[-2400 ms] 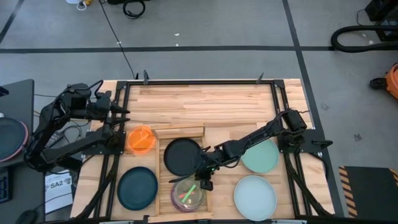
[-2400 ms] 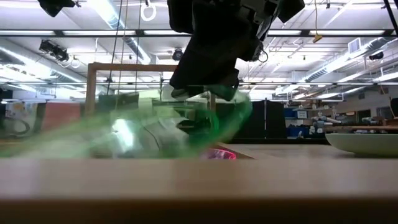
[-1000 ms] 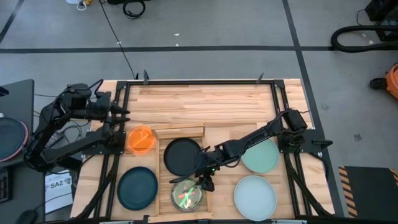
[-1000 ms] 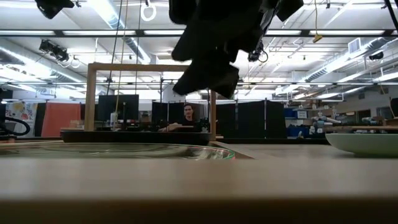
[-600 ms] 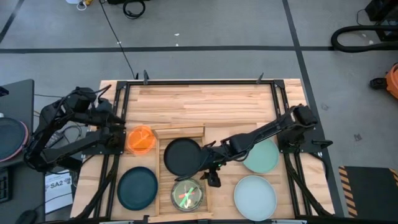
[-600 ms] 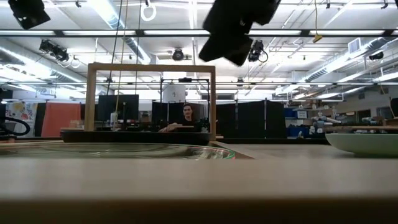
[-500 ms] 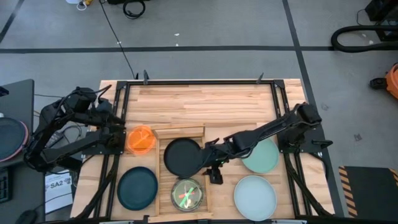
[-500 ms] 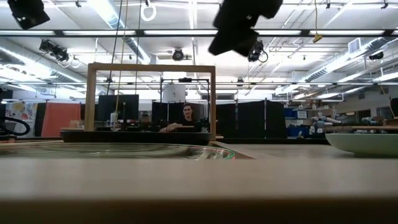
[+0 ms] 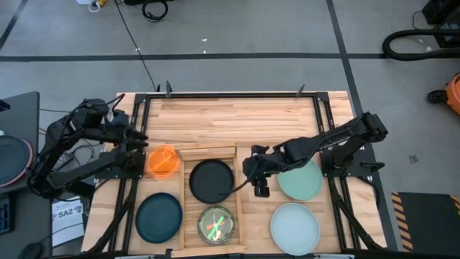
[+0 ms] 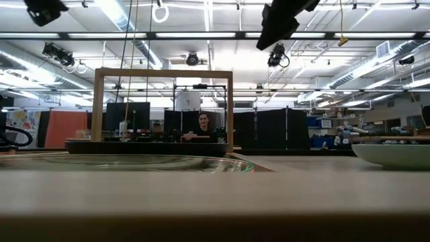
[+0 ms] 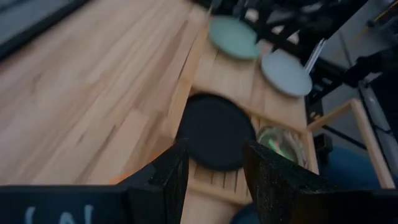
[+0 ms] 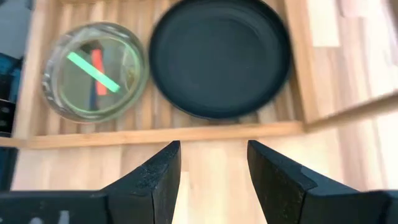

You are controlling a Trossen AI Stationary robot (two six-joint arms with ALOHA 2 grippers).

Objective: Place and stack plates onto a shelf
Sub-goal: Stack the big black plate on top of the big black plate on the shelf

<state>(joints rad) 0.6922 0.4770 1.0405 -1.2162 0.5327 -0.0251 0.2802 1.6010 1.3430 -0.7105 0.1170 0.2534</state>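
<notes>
I held the right gripper released and empty, just beside the shelf. The black plate and translucent green plate lay inside it. The left gripper waited, also released, near the orange plate. Risk: a hasty approach could clip the shelf's rim.

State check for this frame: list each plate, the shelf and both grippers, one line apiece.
black plate: in shelf
green translucent plate: in shelf
orange plate: on table
dark teal plate: on table
mint plate: on table
pale plate: on table
shelf: holds two plates
left gripper: open, empty
right gripper: open, empty
</notes>
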